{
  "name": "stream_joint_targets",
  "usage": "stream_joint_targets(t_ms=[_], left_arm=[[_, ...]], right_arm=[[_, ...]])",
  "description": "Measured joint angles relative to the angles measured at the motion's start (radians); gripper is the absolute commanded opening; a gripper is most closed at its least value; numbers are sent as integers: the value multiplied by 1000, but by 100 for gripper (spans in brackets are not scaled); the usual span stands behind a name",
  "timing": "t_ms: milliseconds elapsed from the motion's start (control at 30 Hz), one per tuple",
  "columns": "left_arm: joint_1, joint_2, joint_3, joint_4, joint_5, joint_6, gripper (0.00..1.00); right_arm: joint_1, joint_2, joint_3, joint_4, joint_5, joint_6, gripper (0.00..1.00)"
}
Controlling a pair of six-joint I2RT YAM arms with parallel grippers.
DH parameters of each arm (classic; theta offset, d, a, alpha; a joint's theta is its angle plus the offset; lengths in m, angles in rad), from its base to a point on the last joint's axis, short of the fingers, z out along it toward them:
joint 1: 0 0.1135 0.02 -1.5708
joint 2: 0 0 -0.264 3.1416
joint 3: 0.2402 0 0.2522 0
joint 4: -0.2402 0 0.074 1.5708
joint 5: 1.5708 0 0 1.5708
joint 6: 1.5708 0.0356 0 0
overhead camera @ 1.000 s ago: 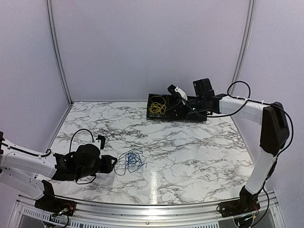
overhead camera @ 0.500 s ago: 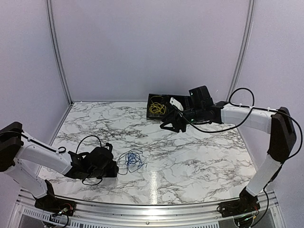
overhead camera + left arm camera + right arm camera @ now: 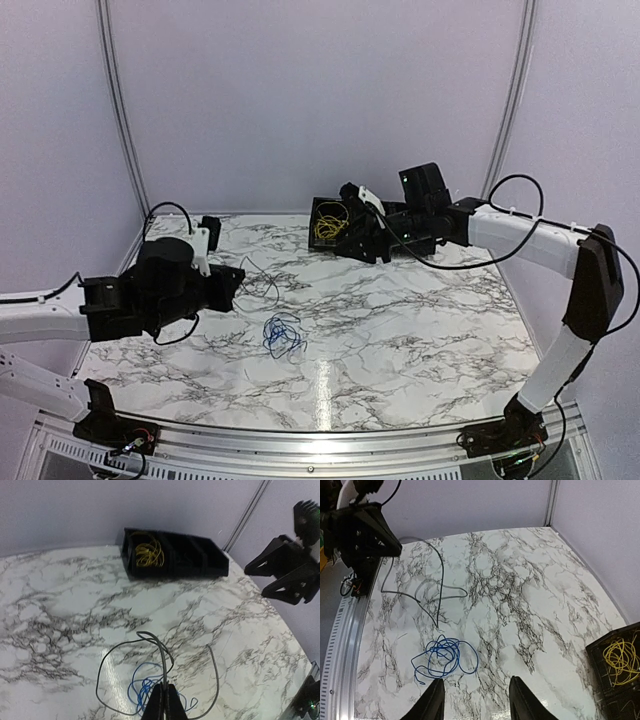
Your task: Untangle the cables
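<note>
We note left pincer (image 3: 162, 700) clenched on black cable (image 3: 161, 652), loops hanging to its right. Blue cable (image 3: 281, 335) lies near-right of it on tabletop (image 3: 420, 330). Right pincer (image 3: 476, 702) released, well apart, far right.

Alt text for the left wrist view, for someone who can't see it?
The left gripper, shut, pinches a black cable whose loops spread over the marble table, a blue cable bundle lying near them. At the far side, a black tray holds a yellow cable in its leftmost compartment.
</note>
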State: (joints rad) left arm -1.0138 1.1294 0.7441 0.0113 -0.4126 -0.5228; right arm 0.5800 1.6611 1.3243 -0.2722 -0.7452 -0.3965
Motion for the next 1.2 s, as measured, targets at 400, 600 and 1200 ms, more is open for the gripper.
stream_joint_targets(t_ms=[400,600,1200], left_arm=[[0,-127,217,-26,54,243,0],[-2,-79,218,-42,98,254,0],[-13,-15,212,-39,241,253,0]], right_arm=[[54,46,348,-54,-134,96,56],[126,82,378,-75,-146,119,57],[215,152,392,-109,22,55,51]])
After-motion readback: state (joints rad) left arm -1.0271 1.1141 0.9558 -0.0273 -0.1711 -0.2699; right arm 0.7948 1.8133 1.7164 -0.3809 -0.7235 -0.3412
